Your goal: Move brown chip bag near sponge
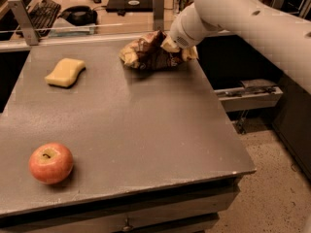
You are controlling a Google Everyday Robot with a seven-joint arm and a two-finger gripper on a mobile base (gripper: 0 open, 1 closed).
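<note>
**Chip bag gripped, sponge waiting at far left**

Camera view. Grey bench [146, 130] with a crumpled brown chip bag [146, 55] at the far edge, right of centre, well apart from the pale yellow sponge [65, 72] at far left. Red apple [51, 162] at near left, clear of the likely path.

Gripper [179, 50] at the bag's right end, jaws clenched on the bunched foil.

Best way on, as a judgement: travel left along the far edge, low and steady, with a firm hold on the slippery foil. Set down just beside the sponge without nudging it.

White arm [243, 18] reaching in from upper right, sloping down, wrist angled toward the bench.
</note>
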